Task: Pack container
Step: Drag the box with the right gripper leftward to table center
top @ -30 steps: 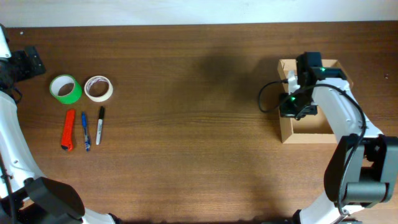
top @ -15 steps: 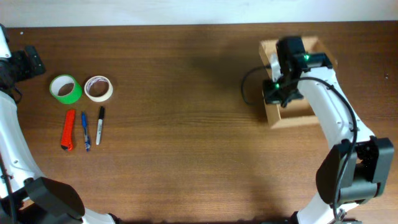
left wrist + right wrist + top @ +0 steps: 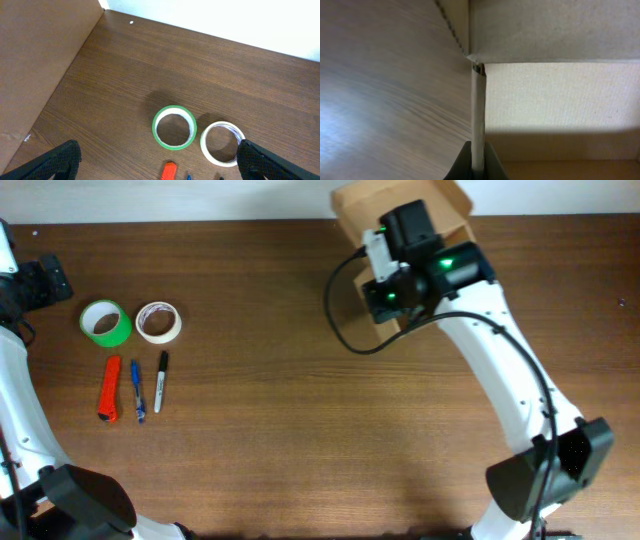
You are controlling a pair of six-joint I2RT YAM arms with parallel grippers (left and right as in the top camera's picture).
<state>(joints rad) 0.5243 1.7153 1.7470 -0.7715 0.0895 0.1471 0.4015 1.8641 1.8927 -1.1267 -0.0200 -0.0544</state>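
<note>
Left gripper: over left end of tabletop, jaws wide. Green tape, white tape: near far-left corner. Box: far edge, right of centre. Right gripper: jaws clamped on box wall.

The bench is dark, grained wood with a dull sheen; the box is matt, tan, fibrous cardboard.

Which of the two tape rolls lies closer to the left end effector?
The green roll: it lies left of the white roll, on the side nearest the open left end effector.
</note>
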